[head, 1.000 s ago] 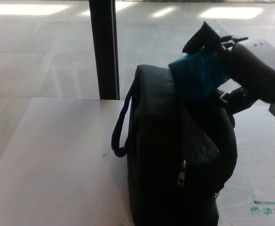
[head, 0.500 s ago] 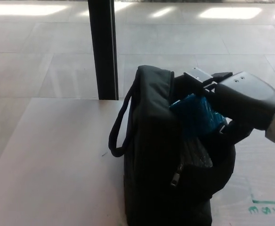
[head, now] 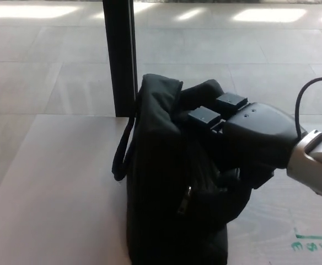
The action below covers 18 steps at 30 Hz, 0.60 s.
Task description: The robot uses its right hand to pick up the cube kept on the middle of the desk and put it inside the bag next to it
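Note:
A black soft bag (head: pixel 161 182) stands upright on the pale desk (head: pixel 56 187), its top sagging open on the right side. My right hand (head: pixel 255 138) comes in from the right and is pushed down into that opening, its black back pressing on the bag's rim. The blue cube does not show in this view; the hand and the bag's folds cover where it could be. The bag leans to the left under the hand. My left hand does not show.
A black upright post (head: pixel 118 55) stands just behind the bag at the desk's far edge. The bag's carry strap (head: pixel 122 160) hangs off its left side. Green marks (head: pixel 312 243) are on the desk at the lower right. A tiled floor lies beyond.
My right hand has gone down and left from above the bag into its opening. The blue cube, seen in the hand before, is out of sight. The bag has been pushed leftward.

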Available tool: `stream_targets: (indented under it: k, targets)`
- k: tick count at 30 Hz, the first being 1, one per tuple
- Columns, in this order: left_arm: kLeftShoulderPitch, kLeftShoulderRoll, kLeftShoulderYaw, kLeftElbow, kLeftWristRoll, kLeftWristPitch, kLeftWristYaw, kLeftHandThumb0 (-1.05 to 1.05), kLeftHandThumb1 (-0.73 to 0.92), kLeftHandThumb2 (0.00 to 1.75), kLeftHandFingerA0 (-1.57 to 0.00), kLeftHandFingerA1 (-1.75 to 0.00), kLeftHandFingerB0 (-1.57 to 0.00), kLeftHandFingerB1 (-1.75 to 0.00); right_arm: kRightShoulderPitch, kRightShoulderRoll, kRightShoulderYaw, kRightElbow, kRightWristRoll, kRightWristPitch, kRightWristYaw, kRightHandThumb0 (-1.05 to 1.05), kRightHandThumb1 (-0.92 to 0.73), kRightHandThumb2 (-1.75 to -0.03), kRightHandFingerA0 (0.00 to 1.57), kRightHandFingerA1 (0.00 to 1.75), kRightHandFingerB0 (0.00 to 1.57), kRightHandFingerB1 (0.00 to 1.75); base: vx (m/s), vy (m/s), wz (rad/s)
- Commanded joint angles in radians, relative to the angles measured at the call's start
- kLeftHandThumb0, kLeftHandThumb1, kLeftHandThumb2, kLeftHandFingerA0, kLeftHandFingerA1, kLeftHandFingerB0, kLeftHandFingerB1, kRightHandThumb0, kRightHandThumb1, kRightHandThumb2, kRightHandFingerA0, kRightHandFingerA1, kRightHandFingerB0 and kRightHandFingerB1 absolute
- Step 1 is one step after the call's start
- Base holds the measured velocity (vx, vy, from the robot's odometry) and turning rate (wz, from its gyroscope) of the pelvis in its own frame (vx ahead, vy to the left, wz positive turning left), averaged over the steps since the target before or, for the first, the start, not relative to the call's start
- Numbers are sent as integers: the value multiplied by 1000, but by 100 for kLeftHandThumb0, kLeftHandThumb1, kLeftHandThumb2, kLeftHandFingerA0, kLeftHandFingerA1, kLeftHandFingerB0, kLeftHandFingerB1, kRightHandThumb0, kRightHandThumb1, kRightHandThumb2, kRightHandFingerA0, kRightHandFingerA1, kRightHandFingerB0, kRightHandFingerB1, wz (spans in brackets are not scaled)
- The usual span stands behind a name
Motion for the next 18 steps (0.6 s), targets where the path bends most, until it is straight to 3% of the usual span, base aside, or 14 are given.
stream_targets:
  k: [1, 6, 14, 15, 16, 18]
  targets:
    - [1, 23, -2, 21, 23, -24, -5, -48, 72, 61, -42, -46, -36, -42, -36, -27, 21, -74, -175, 75, 80, -84, -47, -87, 0, 17, 0, 0, 0, 0, 0]
    - [-1, 23, -2, 36, 26, -23, 1, -48, 71, 60, -43, -46, -37, -41, -45, -49, 8, -92, -199, 80, 108, -81, -45, -86, 0, 18, 0, 0, 0, 0, 0]
    - [8, 12, -3, 13, 27, -6, 9, -48, 71, 61, -43, -45, -38, -42, -100, -103, -46, -83, -123, 118, 272, -85, -47, -84, 0, 9, 0, 4, 0, 0, 0]
    - [6, 13, -5, 25, 31, -22, 1, -50, 71, 61, -42, -45, -37, -42, -116, -107, -79, -63, -63, 135, 299, -90, -49, -81, 0, 3, 12, 23, 0, 0, 0]
    - [6, 13, -5, 28, 29, -25, -5, -49, 71, 60, -43, -46, -37, -41, -121, -111, -106, -52, -50, 133, 273, -82, -49, -83, 0, 12, 11, 41, 0, 0, 0]
    - [5, 14, -6, 34, 31, -28, -8, -48, 72, 61, -42, -45, -36, -41, -133, -117, -153, -38, -26, 130, 252, -79, -51, -87, 0, 17, 9, 41, 0, 0, 0]
